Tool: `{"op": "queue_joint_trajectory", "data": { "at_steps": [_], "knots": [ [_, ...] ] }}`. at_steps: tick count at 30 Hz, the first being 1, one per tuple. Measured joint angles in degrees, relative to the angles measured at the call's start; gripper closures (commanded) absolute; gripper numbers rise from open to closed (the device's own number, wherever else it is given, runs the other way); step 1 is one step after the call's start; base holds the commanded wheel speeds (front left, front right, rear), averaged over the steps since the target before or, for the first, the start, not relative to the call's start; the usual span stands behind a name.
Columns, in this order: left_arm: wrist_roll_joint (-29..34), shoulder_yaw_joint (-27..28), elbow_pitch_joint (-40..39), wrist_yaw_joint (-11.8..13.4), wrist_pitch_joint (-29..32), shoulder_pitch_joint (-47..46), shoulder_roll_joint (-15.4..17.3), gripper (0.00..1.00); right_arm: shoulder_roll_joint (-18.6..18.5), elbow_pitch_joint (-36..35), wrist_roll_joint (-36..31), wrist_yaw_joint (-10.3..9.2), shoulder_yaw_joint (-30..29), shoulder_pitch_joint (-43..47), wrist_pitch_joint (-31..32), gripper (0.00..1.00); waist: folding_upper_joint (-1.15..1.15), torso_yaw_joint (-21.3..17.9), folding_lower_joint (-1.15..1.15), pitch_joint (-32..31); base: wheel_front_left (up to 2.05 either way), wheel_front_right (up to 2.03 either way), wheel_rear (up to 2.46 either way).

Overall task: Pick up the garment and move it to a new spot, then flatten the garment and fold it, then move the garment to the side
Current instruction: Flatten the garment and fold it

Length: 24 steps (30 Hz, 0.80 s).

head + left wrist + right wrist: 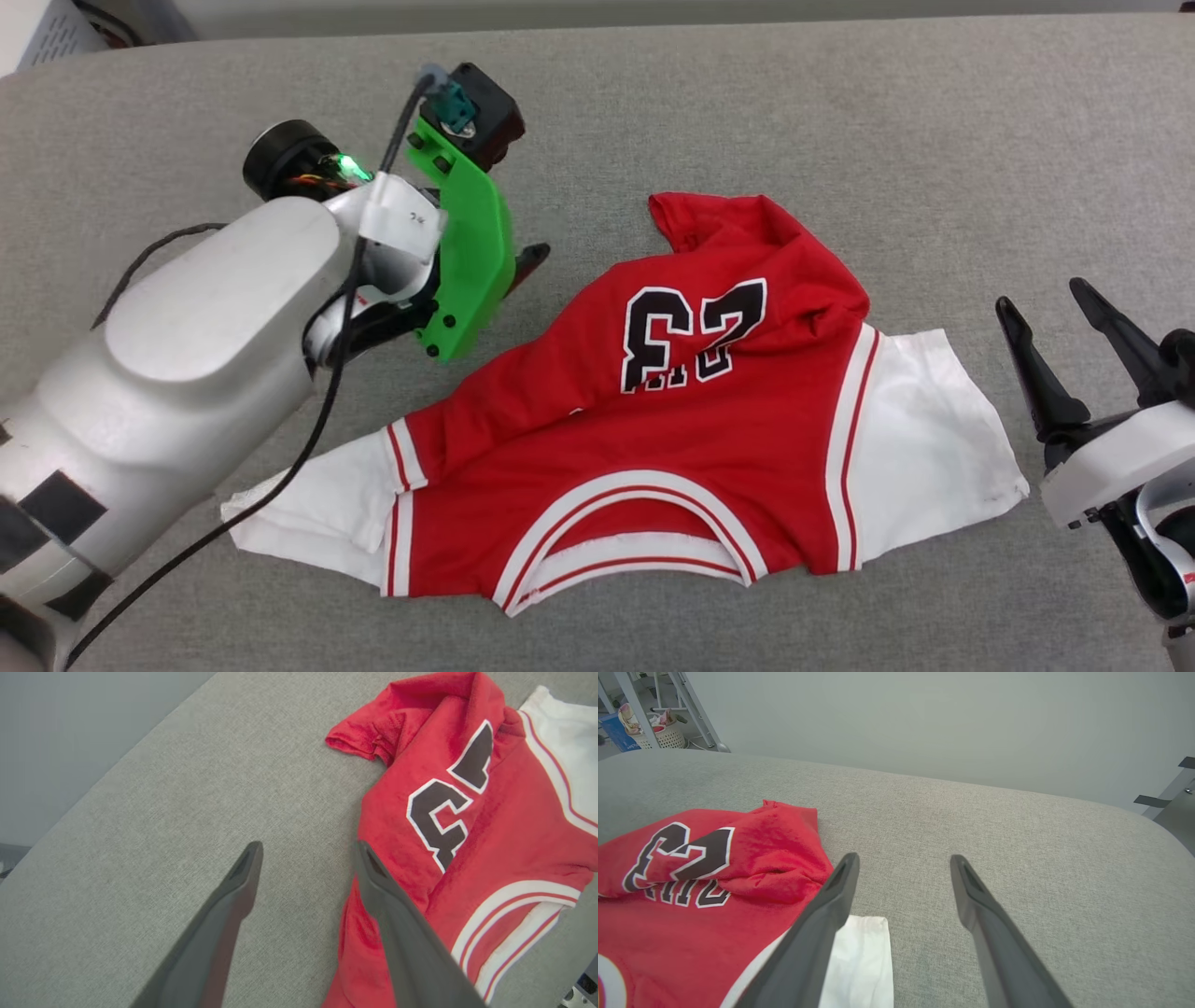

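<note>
The garment [672, 420] lies face up on the grey padded table [840, 112], collar toward me and white sleeves out to both sides. Its far hem is bunched and folded over, so the black "23" [695, 336] is creased. My left gripper [308, 847] hovers open over bare table at the garment's left edge [373, 933], nothing between its fingers. In the head view one fingertip [530, 259] pokes out from under the green mount [471, 261]. My right gripper [1050, 313] stands open just right of the white sleeve [924, 439]. It is empty in its own wrist view [904, 859].
A black cable [308, 439] trails from my left arm across the left white sleeve [308, 513]. Bare grey table stretches beyond and to the right of the garment [1017, 858]. A metal rack with a white basket [658, 737] stands past the table's far left corner.
</note>
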Motion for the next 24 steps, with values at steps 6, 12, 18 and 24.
{"op": "queue_joint_trajectory", "data": {
  "at_steps": [6, 12, 18, 24],
  "knots": [
    [-0.75, -4.64, 4.59, -0.87, 2.98, -0.47, -2.88, 0.00, 0.75, 0.12, -0.49, 0.00, 0.96, -2.62, -1.02, 0.00, 0.00, -2.20, 0.00, 3.12, 0.00, 0.00, 0.00],
    [-1.26, -6.75, 4.54, -0.87, 5.22, 1.53, -3.15, 0.00, 1.19, 0.83, -0.69, 0.00, 1.36, -3.97, -2.18, 0.00, 0.00, -4.01, 0.00, 5.69, 0.00, 0.00, 0.00],
    [2.12, -5.22, 2.35, -0.88, 8.35, 3.16, -2.31, 1.00, 1.68, 2.32, -0.94, 0.00, 2.18, -5.91, -3.38, 0.00, 0.00, -5.29, 0.00, 8.18, 0.00, 0.00, 0.00],
    [2.72, -6.60, 0.07, -0.96, 2.24, 3.32, -1.15, 1.00, 1.65, 3.75, -1.09, 0.00, 2.22, -6.05, -4.03, 0.00, 0.00, -4.78, 0.00, 7.51, 0.00, 0.00, 0.00]
  ]
}}
